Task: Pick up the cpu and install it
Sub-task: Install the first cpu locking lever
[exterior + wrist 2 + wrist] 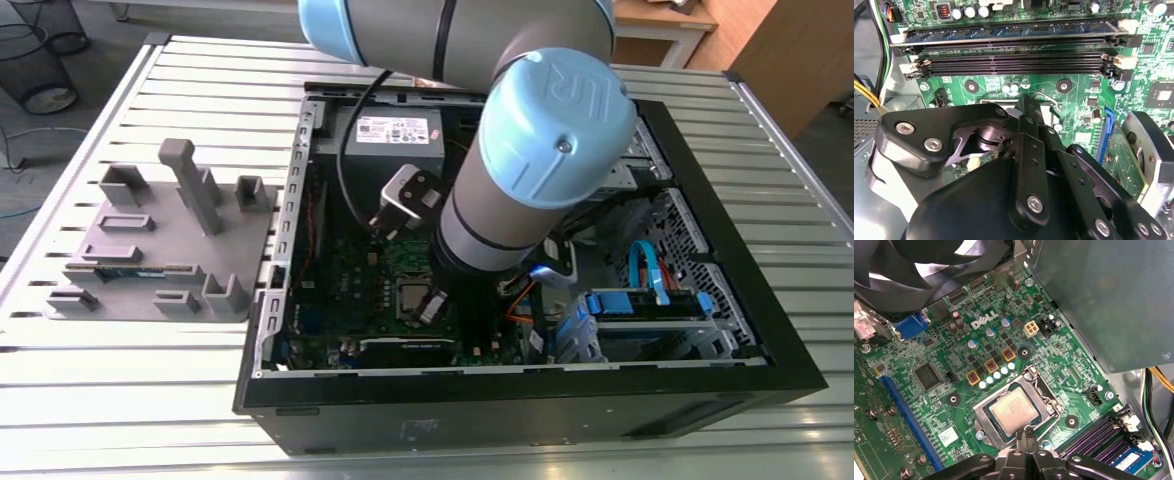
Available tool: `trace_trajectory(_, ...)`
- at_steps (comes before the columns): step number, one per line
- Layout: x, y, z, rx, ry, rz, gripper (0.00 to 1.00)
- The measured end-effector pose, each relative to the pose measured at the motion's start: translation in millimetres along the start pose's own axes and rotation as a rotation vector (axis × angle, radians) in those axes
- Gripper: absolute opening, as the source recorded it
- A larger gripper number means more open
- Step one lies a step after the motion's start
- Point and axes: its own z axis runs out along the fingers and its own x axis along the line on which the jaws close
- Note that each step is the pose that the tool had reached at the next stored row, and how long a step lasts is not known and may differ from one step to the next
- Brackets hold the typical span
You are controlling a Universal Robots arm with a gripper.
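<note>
In the first wrist view the cpu (pixel 1015 411), a small silver square, lies flat in the silver-framed socket (pixel 1041 390) on the green motherboard (pixel 959 355). My gripper (pixel 1027 432) hangs just over the cpu's near edge. Its fingers are shut together, with nothing seen between them. In the second wrist view the black gripper (pixel 1025 102) points down at the board below the memory slots (pixel 1014 62). In the exterior view the arm (pixel 534 150) reaches down into the open computer case (pixel 747 330), over the socket (pixel 411 297).
A grey tray (pixel 147 250) holding a green memory stick (pixel 127 271) sits on the slatted table at the exterior view's left. A power supply (pixel 1104 300), a fan (pixel 919 270), a blue slot (pixel 909 420) and cables (pixel 641 265) crowd the socket inside the case.
</note>
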Motion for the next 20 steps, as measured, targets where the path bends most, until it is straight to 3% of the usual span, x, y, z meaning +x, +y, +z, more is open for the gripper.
trace_trajectory(20, 0.1, -3.8, 5.6, -0.0009, 0.0021, -0.010, 0.11)
